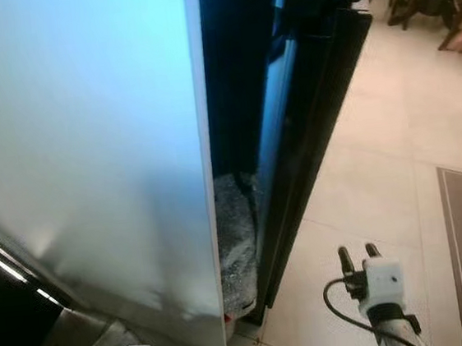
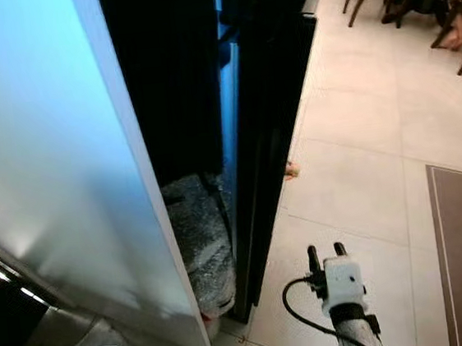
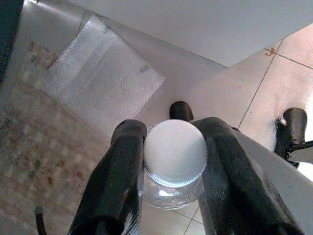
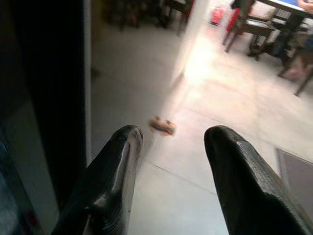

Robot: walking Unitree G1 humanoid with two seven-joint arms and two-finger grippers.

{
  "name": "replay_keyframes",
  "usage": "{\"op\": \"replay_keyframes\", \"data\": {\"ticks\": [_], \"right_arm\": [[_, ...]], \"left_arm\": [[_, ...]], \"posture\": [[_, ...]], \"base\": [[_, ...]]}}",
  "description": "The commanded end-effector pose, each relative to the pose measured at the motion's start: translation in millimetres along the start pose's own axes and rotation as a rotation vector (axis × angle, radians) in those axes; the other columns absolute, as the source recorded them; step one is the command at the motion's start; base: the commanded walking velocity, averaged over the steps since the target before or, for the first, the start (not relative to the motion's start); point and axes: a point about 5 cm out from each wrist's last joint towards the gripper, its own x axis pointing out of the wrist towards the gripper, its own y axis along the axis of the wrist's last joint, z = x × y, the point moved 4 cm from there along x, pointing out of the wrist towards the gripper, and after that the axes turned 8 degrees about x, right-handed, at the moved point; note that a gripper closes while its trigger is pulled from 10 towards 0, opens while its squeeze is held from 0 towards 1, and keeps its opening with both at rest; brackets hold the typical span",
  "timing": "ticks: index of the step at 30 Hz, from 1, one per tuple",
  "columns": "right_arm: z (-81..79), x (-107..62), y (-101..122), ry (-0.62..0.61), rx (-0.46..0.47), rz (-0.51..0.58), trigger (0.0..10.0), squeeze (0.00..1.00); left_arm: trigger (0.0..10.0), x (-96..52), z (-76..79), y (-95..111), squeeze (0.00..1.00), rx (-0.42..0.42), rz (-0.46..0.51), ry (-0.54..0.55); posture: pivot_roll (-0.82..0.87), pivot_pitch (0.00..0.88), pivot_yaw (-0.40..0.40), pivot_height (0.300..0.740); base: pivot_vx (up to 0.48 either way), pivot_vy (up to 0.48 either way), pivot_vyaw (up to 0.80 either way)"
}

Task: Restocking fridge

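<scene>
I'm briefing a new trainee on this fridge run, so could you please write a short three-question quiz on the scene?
1. True or false: the left end effector holds a clear bottle with a white cap.
2. What lies between the right end effector fingers? A) a bottle B) nothing C) a cloth
3. What sits low in the gap between the white panel and the dark fridge door?

Key: 1 true. 2 B. 3 a bubble wrap bundle.
</scene>
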Motion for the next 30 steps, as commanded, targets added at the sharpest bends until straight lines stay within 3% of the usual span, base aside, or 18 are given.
{"op": "replay_keyframes", "data": {"ticks": [1,5,16,17,19,30], "right_arm": [[1.3,-0.7,7,0.007,-0.029,0.042,10.0,0.00],[-1.2,-2.3,14,0.006,-0.021,0.041,10.0,0.00],[-21.1,20.3,30,0.093,0.029,0.082,10.0,0.01],[-21.2,21.1,31,0.090,0.029,0.086,10.0,0.08],[-21.3,23.2,36,0.083,0.048,0.089,10.0,1.00],[-24.7,44.8,53,0.119,0.057,0.124,10.0,1.00]], "left_arm": [[10.0,-0.9,3.9,-5,0.00,0.018,-0.018,-0.019],[10.0,-0.8,4.3,-5,0.00,0.023,-0.018,-0.021],[10.0,-0.4,3.3,-3,0.00,0.021,-0.008,-0.016],[10.0,-0.4,3.2,-3,0.00,0.020,-0.008,-0.015],[10.0,-0.5,2.9,-3,0.00,0.020,-0.009,-0.015],[10.0,-0.2,1.7,-2,0.00,0.019,-0.009,-0.011]], "posture": [[-0.12,0.051,-0.056,0.740],[-0.13,0.042,-0.053,0.740],[-0.12,0.044,-0.051,0.740],[-0.12,0.044,-0.051,0.740],[-0.12,0.049,-0.047,0.740],[-0.12,0.060,-0.041,0.740]], "base": [[0.000,0.000,0.00],[0.000,0.000,0.00],[0.000,0.000,0.00],[0.000,0.000,0.00],[0.000,0.000,0.00],[0.000,0.000,0.00]]}}
